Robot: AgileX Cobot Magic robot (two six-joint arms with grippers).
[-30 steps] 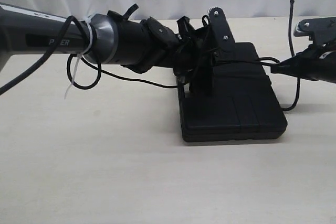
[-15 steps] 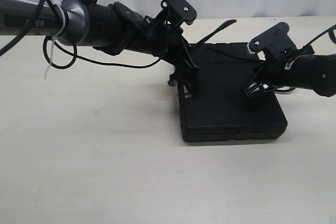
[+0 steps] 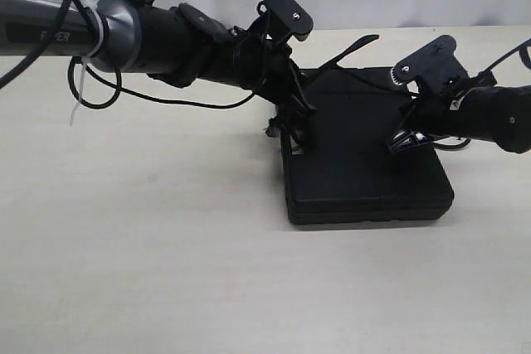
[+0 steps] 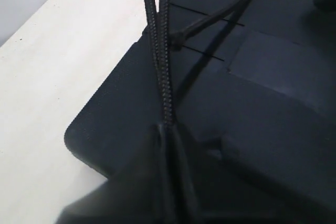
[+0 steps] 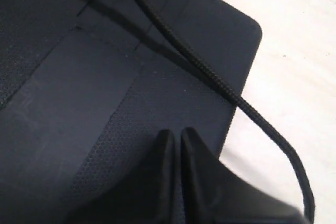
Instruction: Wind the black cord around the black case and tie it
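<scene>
The case [image 3: 365,180] lies flat on the table [image 3: 166,271], towards the right of the exterior view. The left gripper [image 4: 168,129] hangs over the case's left edge, clamped on the cord [image 4: 163,77]. A loose end sticks up from its tips, and another strand runs slack across the lid. The right gripper [image 5: 177,135] hovers over the case's right part with its fingers pressed together and nothing between them. A length of cord passes just beside it and off the case corner onto the table.

The step in hand looks like the tying, with strands crossing on top of the lid. Next, the right gripper probably has to open and take the free strand, so both ends can be pulled against each other.

A second ago the right gripper was out past the case's right edge and the left arm reached further over the lid. In the last half second hardly anything shifts.
</scene>
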